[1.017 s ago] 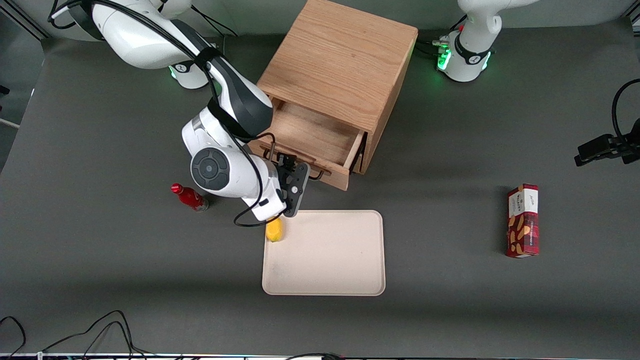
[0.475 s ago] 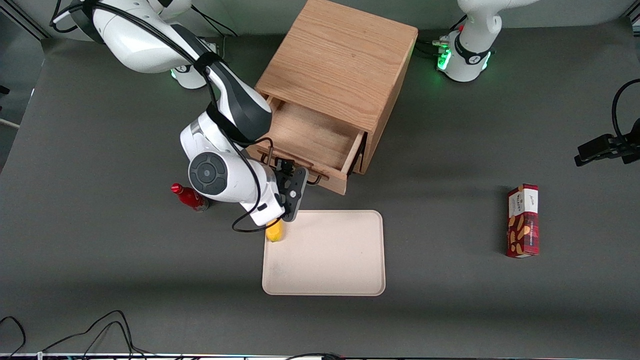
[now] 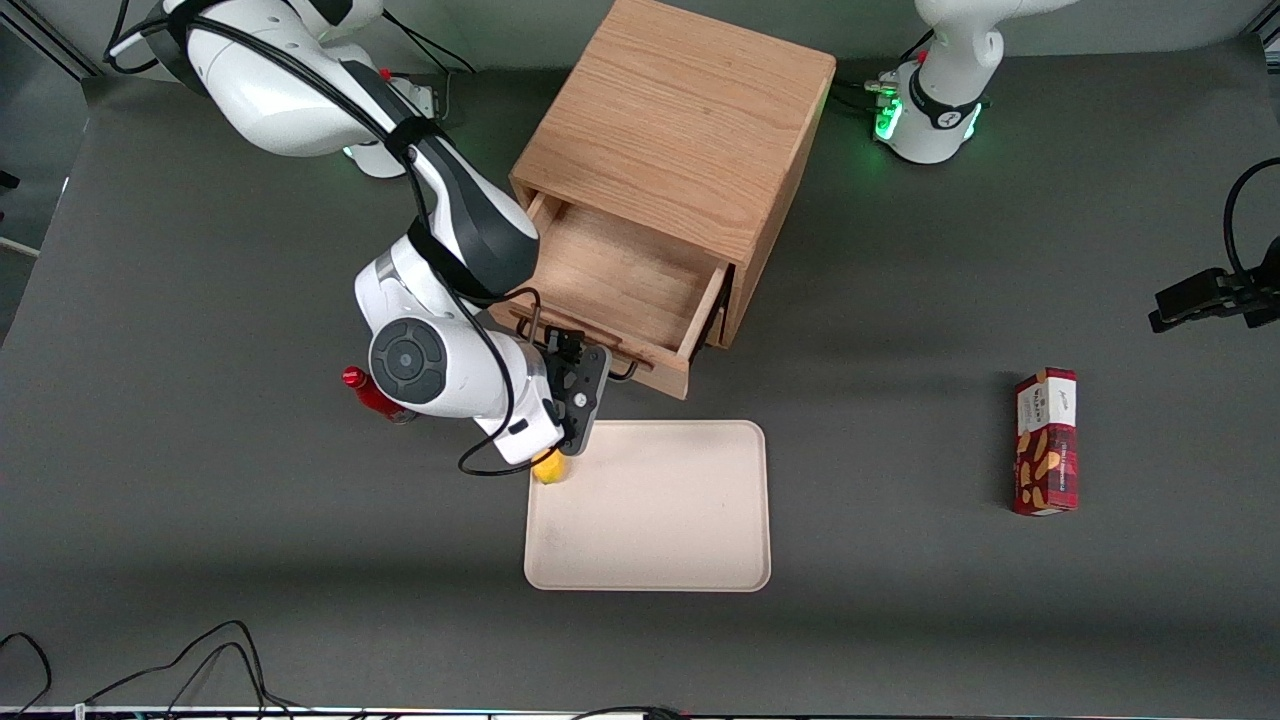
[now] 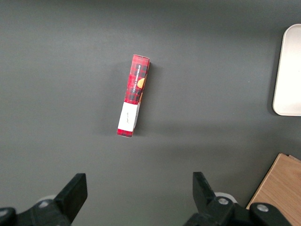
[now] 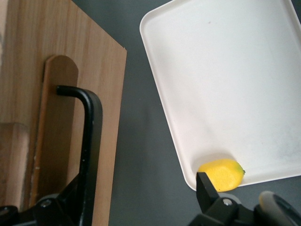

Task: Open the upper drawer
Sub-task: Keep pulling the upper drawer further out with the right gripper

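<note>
The oak cabinet [image 3: 680, 120] stands at the table's back middle. Its upper drawer [image 3: 620, 275] is pulled well out toward the front camera and looks empty. The drawer's wooden front [image 5: 70, 94] and black wire bar handle [image 5: 91, 141] fill the left part of the right wrist view. My gripper [image 3: 563, 350] is at the handle [image 3: 625, 368], in front of the drawer, near the handle's end toward the working arm. In the right wrist view the gripper [image 5: 134, 207] is open, jaws wide apart. One finger [image 5: 56, 207] lies against the handle bar, the other [image 5: 207, 190] is over the tray's corner.
A beige tray [image 3: 650, 505] lies just in front of the drawer, with a yellow fruit [image 3: 547, 466] at its corner under my wrist. A red bottle [image 3: 375, 395] lies beside my arm. A red snack box [image 3: 1046, 441] lies toward the parked arm's end. Cables run along the front edge.
The upper drawer has slid farther out toward the front camera. My gripper moved with it at the handle, closer to the tray.
</note>
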{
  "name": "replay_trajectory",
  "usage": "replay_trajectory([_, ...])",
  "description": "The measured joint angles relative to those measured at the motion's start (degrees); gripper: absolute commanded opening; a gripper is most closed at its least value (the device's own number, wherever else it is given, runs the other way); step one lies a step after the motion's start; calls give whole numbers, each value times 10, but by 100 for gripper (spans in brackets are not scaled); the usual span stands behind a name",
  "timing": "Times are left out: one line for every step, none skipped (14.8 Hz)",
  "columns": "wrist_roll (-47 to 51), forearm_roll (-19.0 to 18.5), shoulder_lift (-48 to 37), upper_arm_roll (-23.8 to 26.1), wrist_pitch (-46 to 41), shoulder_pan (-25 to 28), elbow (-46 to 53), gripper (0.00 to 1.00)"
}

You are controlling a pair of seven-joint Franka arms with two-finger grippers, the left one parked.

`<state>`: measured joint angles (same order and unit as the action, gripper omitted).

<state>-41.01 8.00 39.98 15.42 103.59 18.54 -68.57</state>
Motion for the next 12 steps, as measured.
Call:
replay_trajectory([-3,0,1,-3,0,0,2,100])
replay_trajectory([-6,0,2,-6,0,0,4,100])
replay_trajectory([-8,0,3,-8,0,0,5,100])
replay_trajectory([-9,0,4,-9,0,0,5,100])
replay_trajectory([-9,0,4,-9,0,-1,6,100])
replay_trajectory([-9,0,4,-10,0,-1,7,100])
replay_trajectory([-9,-1,6,-10,0,-2,9,100])
replay_trajectory([-9,-1,7,-11,0,-3,12,100])
replay_trajectory([-10,-1,8,-11,0,-4,15,100])
replay_trajectory([-10,-1,10,-11,0,-5,18,100])
replay_trajectory([-10,-1,11,-12,-1,-6,22,100])
replay_trajectory([-10,-1,13,-12,-1,-6,26,100])
